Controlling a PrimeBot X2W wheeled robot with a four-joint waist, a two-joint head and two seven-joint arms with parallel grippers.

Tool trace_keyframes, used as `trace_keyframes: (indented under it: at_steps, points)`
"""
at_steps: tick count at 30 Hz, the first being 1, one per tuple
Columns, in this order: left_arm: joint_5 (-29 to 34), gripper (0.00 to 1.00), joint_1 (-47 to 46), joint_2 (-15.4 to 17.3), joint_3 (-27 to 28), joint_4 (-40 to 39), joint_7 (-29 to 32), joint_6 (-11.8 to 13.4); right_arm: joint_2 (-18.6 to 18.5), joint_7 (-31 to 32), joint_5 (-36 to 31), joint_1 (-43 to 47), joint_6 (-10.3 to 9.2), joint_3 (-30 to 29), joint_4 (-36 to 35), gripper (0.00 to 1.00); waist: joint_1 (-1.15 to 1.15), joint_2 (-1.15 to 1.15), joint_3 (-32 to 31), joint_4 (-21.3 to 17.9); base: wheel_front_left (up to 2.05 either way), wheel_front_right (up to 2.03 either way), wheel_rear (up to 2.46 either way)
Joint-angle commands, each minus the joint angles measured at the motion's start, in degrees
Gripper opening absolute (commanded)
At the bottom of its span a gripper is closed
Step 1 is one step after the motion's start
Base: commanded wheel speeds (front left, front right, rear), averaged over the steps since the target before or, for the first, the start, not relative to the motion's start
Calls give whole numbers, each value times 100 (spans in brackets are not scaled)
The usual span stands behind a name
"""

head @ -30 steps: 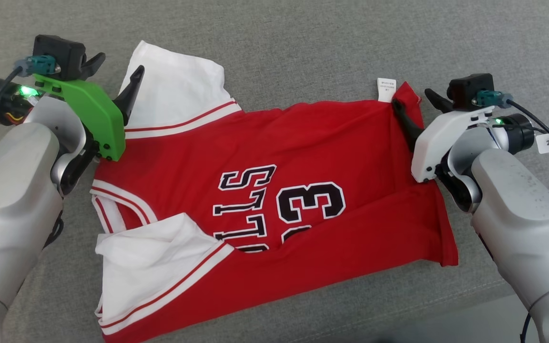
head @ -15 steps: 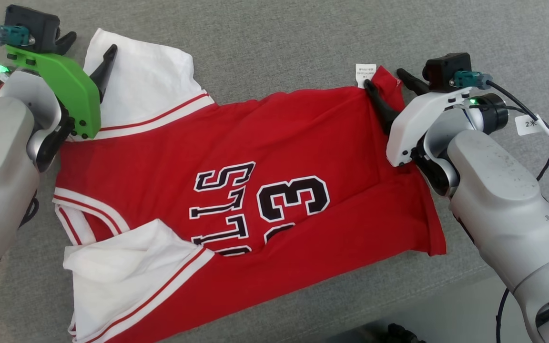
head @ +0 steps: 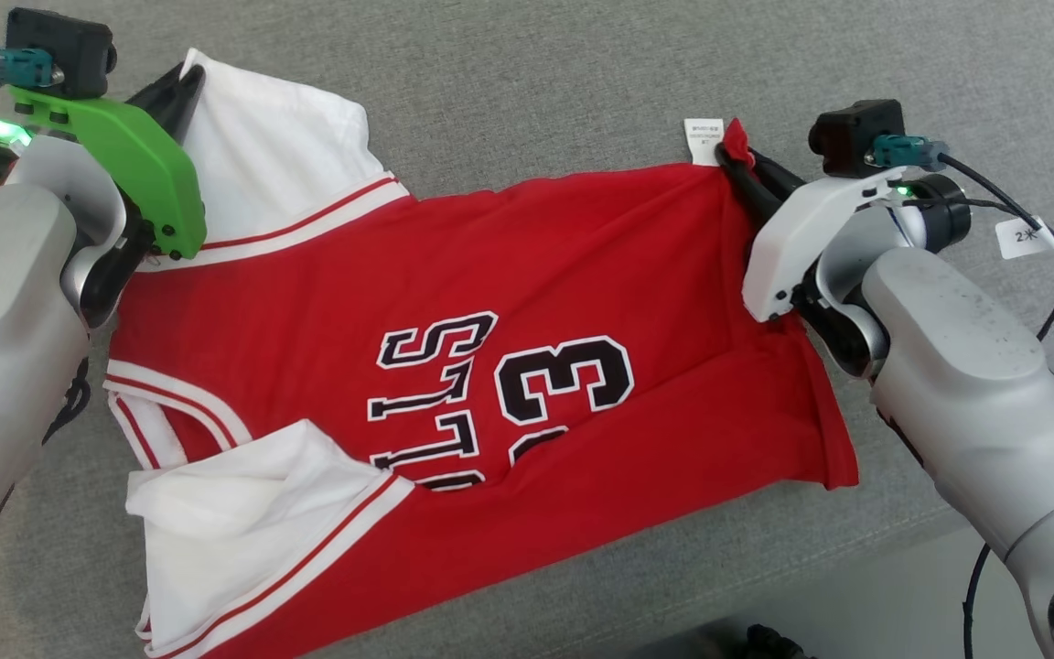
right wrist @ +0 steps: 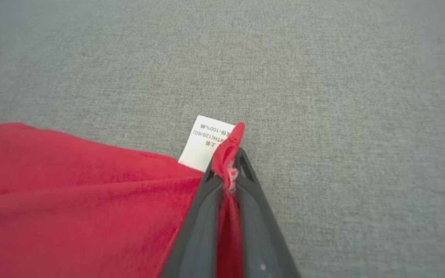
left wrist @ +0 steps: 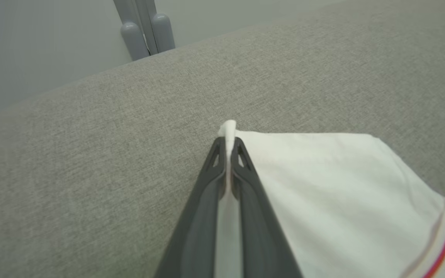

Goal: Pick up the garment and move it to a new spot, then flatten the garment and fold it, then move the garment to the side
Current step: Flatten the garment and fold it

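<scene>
Both fingers of the left gripper are pressed together on the far white corner of the garment, with a fold of white cloth squeezed between them. The right gripper is likewise closed on the far red corner, just beside the care label. The garment is spread on the grey upholstered surface, printed side up. Bare surface lies beyond the far edge of the garment. The near edge of the surface runs close to the hem. The lettering is partly covered by a fold. A dark item is cut off at the bottom and cannot be identified.
</scene>
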Motion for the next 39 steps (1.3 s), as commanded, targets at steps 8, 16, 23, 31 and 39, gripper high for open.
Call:
trace_keyframes:
  at_steps: [8, 16, 23, 31, 39]
  points:
    - [-343, 0, -111, -15, -37, -312, -823, -12, -227, -917, -273, -38, -13, -160, 295, 0, -1, 0, -462, 461, 0, 0, 0]
    - [-514, 0, 397, 107, -12, -1127, -1201, -12, -449, -1139, -346, 497, -12, -224, 354, 0, -1, 0, -794, 792, 0, 0, 0]
    - [85, 0, 1418, 204, 863, -2305, -1215, 65, -784, -1164, -520, 1070, -13, -617, -21, 0, -1, 0, -943, 1051, 0, 0, 0]
    - [1044, 0, 3229, 48, 1920, -3718, -1218, 457, -870, -1166, -1049, 2021, -12, -1473, -888, 0, -1, 0, -1153, 1235, 0, 0, 0]
    - [1561, 0, 4678, -207, 2555, -4401, -1218, 634, -758, -1164, -1600, 3077, -12, -2237, -1849, 0, -1, 0, -1344, 1352, 0, 0, 0]
